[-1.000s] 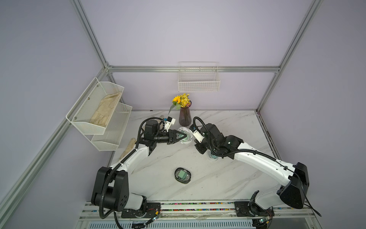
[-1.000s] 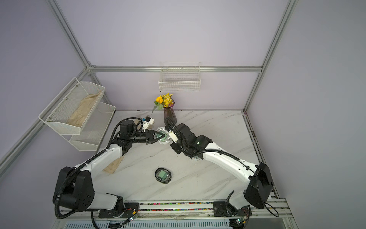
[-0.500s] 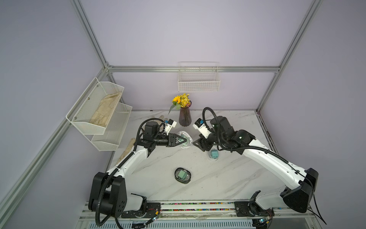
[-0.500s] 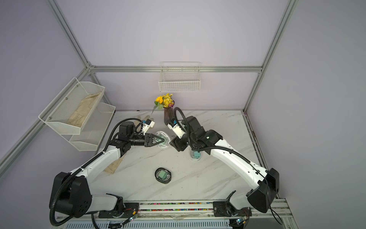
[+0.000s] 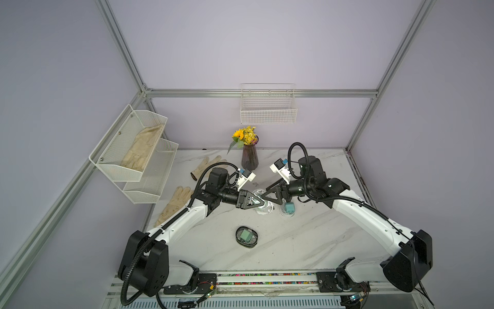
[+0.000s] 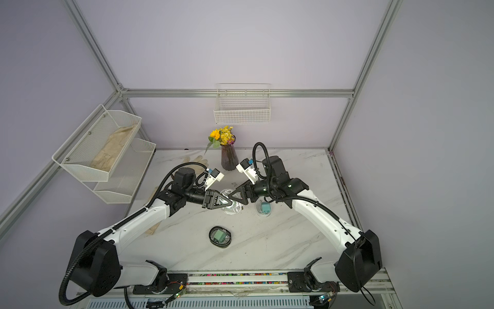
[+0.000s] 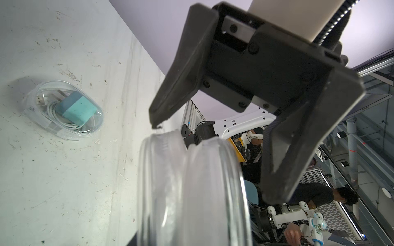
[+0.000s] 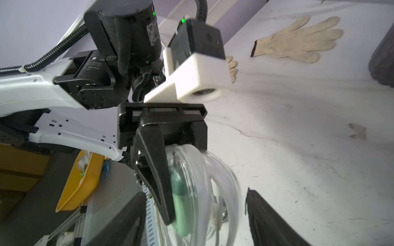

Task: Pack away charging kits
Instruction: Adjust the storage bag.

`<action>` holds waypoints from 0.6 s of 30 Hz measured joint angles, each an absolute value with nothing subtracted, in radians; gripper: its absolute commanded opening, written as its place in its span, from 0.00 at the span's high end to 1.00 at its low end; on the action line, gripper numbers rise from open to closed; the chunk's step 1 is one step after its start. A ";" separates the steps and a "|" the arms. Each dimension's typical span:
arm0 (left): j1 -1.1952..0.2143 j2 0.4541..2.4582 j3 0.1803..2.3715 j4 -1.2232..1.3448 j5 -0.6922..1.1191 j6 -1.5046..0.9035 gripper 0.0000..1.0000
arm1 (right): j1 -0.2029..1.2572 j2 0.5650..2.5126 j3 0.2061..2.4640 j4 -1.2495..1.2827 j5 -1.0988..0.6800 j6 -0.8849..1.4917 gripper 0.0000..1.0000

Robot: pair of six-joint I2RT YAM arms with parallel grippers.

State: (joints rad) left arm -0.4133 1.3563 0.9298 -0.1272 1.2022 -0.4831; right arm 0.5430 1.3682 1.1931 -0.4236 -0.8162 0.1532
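My left gripper is shut on a clear oval case that holds a mint-green charger and a coiled white cable, and keeps it on edge above the table's middle. My right gripper faces it, open. Its fingers straddle the case's far end with gaps on both sides. A second clear case with a light blue charger and cable lies on the table beside the right gripper. Nearer the front lies a black-rimmed case with a mint-green charger inside.
A dark vase of yellow flowers stands behind the grippers. Cream gloves lie at the left, and another sits in the two-tier mesh shelf on the left wall. A white wire basket hangs on the back wall.
My right gripper went from shut to open, and its arm rose and swung round to face the case held by the left gripper. The left arm moved about a hand's width.
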 measured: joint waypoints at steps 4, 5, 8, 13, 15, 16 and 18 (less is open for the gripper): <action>-0.429 1.356 0.931 -0.130 1.214 -0.478 1.00 | 0.543 1.362 1.134 -0.384 -0.856 0.175 0.33; -0.432 1.356 0.931 -0.130 1.216 -0.477 1.00 | 0.543 1.362 1.120 -0.370 -0.871 0.180 0.41; -0.434 1.356 0.931 -0.147 1.211 -0.474 1.00 | 0.543 1.357 1.093 -0.317 -0.918 0.210 0.65; -0.431 1.344 0.932 -0.182 1.224 -0.437 1.00 | 0.522 1.356 1.062 -0.248 -0.966 0.264 1.00; -0.428 1.336 0.932 -0.211 1.222 -0.425 1.00 | 0.521 1.356 1.044 -0.215 -0.982 0.287 1.00; -0.428 1.334 0.932 -0.223 1.221 -0.419 1.00 | 0.521 1.356 1.035 -0.196 -0.989 0.302 1.00; -0.426 1.329 0.932 -0.242 1.218 -0.406 0.98 | 0.521 1.354 1.016 -0.160 -0.998 0.324 1.00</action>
State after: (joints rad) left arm -0.4263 1.3293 0.9321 -0.2420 1.2179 -0.4061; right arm 0.5209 1.3544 1.0161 -0.1604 -0.9977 0.3241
